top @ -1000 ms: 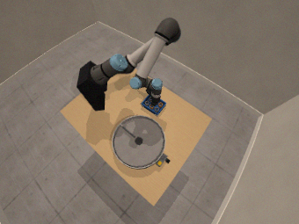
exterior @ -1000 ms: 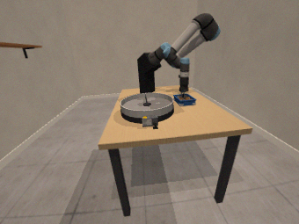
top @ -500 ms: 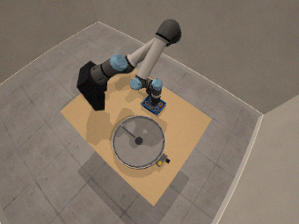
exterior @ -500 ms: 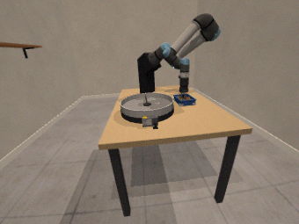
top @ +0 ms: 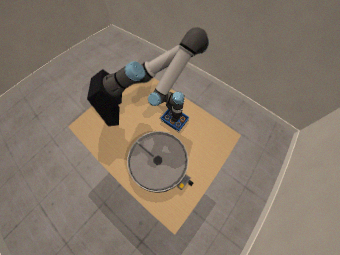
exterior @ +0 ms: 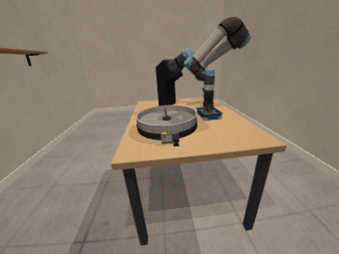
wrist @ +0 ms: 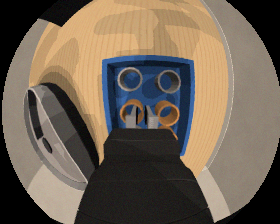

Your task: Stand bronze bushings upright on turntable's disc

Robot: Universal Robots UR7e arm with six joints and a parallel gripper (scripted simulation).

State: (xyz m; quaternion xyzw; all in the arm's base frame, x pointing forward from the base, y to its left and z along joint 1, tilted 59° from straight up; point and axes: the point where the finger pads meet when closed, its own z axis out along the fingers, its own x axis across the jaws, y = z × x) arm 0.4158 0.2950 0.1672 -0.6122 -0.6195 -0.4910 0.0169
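A blue crate [wrist: 149, 103] holds two steel bushings [wrist: 130, 78] [wrist: 169, 81] in its far row and at least three bronze bushings [wrist: 133, 111] [wrist: 166, 113] nearer, all upright. My gripper [wrist: 141, 111] is down in the crate, its fingers partly open on either side of the right wall of the left bronze bushing. I cannot tell whether they touch it. In the top and exterior views the gripper [top: 174, 115] [exterior: 207, 106] points straight down into the crate. The grey turntable disc [top: 157, 160] with its dark hub [top: 157, 160] lies in front of the crate and carries no bushings.
A small control box [top: 186, 183] with a yellow button sits at the turntable's rim. The arm's black pedestal [top: 105, 97] stands at the table's back edge. The turntable has a raised rim [exterior: 166, 118]. A shelf [exterior: 22, 52] hangs on the far left wall.
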